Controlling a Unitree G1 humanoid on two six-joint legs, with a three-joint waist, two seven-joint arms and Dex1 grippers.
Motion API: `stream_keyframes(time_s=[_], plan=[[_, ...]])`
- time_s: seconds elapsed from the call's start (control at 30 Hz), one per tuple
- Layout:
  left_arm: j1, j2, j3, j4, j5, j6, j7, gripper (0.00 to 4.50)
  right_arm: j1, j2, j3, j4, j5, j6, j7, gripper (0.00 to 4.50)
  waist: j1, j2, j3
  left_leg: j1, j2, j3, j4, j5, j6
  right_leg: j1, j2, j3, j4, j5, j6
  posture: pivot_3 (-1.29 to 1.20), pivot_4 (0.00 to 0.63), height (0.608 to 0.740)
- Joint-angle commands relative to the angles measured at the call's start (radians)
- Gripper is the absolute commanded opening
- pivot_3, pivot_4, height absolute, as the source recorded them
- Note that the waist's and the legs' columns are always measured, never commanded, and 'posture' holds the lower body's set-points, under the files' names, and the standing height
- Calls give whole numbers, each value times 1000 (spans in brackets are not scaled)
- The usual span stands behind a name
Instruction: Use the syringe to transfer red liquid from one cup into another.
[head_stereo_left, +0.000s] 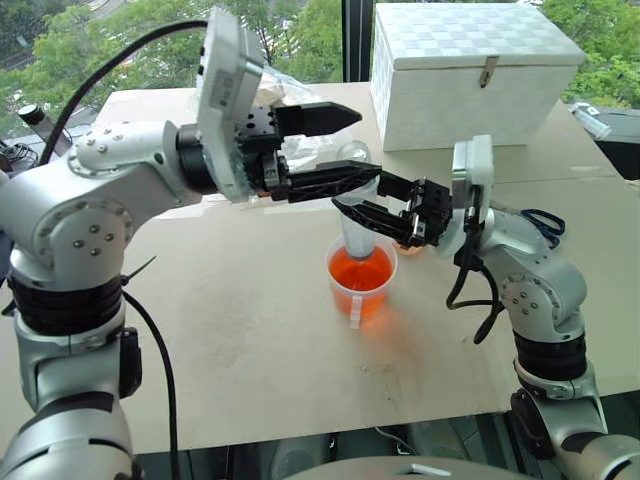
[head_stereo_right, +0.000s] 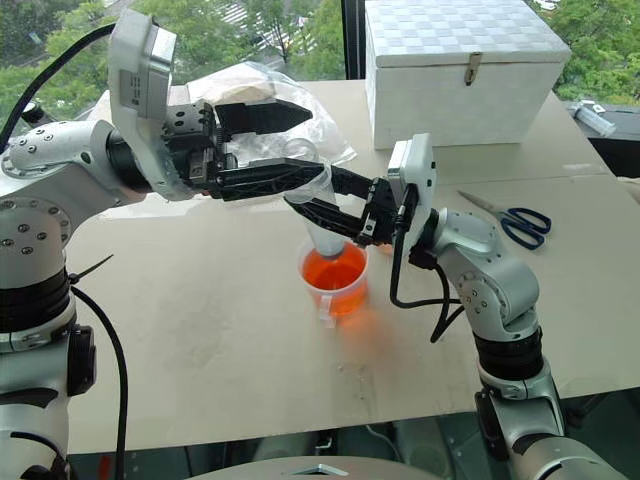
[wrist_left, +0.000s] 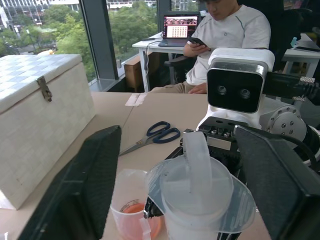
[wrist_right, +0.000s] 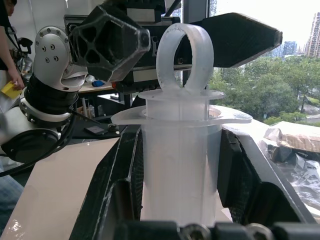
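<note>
One syringe (head_stereo_right: 322, 222) stands upright, nozzle down over beaker (head_stereo_right: 335, 280)

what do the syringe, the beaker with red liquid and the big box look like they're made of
Syringe: frosted translucent plastic, light passing through barrel and ring.
Beaker: clear glossy plastic; the red liquid shows through its wall.
Box: white woven-textured surface, perhaps wicker or embossed board, with a metal clasp.

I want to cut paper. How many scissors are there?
1. The scissors lie flat on the table, out on the robot's right side. Another pair could be hidden behind the white box.
</note>
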Motion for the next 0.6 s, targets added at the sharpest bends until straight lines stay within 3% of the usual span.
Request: stream_keyframes(time_s=[0.03, 0.17, 0.6], plan=[[-34, -10, 15, 2, 10, -12, -11, 1930, -1, -6, 3, -28, 3, -32, -10, 1534, 0, 0, 0, 0, 0, 0, 0, 0, 0, 0, 0, 0, 0, 0, 0, 0, 150, 740], [-30, -10, 5, 3, 32, -14, -36, 48, 0, -11, 3, -27, 4, -40, -19, 1534, 0, 0, 0, 0, 0, 0, 0, 0, 0, 0, 0, 0, 0, 0, 0, 0, 150, 740], [-81, -50, 16, 16, 69, -4, 2, 48, 48, -32, 48, -25, -26, -76, -18, 1534, 2, 0, 0, 0, 0, 0, 0, 0, 0, 0, 0, 0, 0, 0, 0, 0, 150, 740]])
